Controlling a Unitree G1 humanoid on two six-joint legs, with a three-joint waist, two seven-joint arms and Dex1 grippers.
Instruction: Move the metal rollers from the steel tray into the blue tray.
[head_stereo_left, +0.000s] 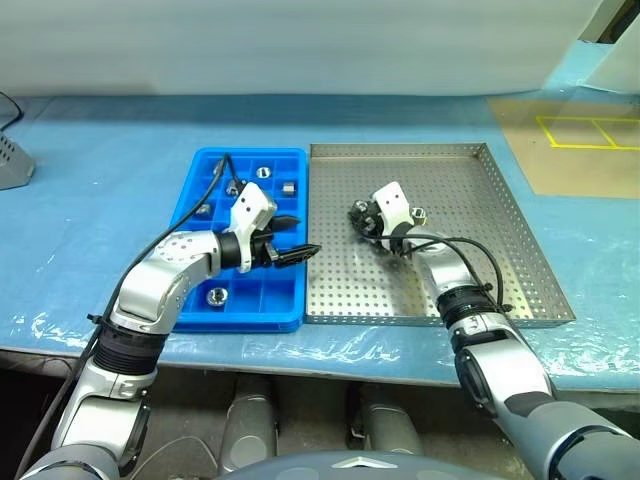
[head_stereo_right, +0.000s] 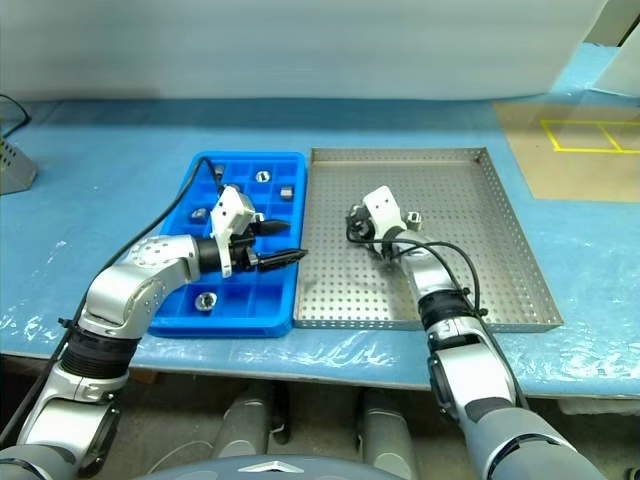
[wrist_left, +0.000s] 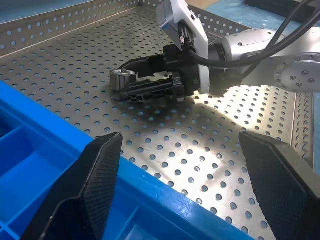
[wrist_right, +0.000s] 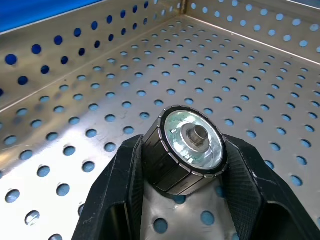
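Observation:
The steel tray lies right of the blue tray on the table. My right gripper is low over the steel tray's middle, shut on a metal roller held at its fingertips. In the left wrist view the same roller sits just above the perforated floor. Another small roller seems to lie beside that hand. Several rollers sit in the blue tray's compartments. My left gripper hovers open and empty over the seam between the two trays.
Blue sheeting covers the table. A brown board with yellow tape lies at the back right. A grey object stands at the far left edge. Cables trail from both wrists.

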